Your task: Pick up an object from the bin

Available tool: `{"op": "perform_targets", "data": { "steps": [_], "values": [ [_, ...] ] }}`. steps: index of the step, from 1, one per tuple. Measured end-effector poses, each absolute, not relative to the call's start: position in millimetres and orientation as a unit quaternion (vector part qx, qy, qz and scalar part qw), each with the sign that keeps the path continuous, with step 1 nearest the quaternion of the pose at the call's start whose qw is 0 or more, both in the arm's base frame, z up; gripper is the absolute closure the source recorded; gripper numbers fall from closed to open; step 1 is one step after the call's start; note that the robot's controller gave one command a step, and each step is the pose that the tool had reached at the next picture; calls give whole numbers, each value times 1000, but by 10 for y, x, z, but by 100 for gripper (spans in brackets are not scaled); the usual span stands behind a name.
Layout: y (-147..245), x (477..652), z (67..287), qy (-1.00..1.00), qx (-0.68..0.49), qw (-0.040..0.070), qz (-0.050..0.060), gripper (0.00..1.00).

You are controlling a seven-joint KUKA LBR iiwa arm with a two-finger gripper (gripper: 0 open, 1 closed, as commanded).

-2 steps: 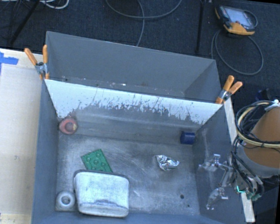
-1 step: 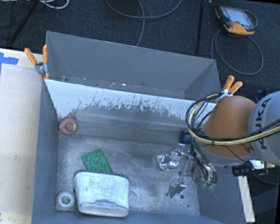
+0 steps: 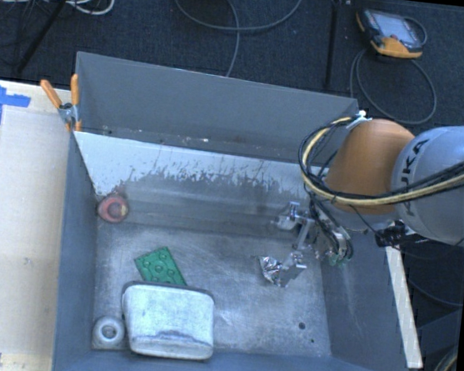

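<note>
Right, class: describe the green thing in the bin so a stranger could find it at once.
In the grey bin, find the lower left corner, where a big white block lies. Just above that block in the view is the green plate, thin and flat. Nothing else there is green.

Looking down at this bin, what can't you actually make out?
- Camera view: whether the gripper has anything in it; its shiny metal merges into one glinting clump.
- Camera view: what the small pink round thing in the back left corner is; it is too small to name.
- Camera view: the back right corner of the bin, hidden by the arm.
</note>
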State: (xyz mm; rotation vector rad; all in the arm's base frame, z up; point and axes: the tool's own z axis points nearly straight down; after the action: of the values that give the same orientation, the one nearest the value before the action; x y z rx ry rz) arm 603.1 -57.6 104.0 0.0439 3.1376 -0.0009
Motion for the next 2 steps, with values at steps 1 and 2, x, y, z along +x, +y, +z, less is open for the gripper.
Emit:
{"op": "perform_targets", "data": {
  "steps": [1, 2],
  "values": [
    [-757, 6074, 721, 998, 61, 0, 2, 0],
    [-764, 6090, 746, 998, 59, 4, 0, 100]
  ]
}}
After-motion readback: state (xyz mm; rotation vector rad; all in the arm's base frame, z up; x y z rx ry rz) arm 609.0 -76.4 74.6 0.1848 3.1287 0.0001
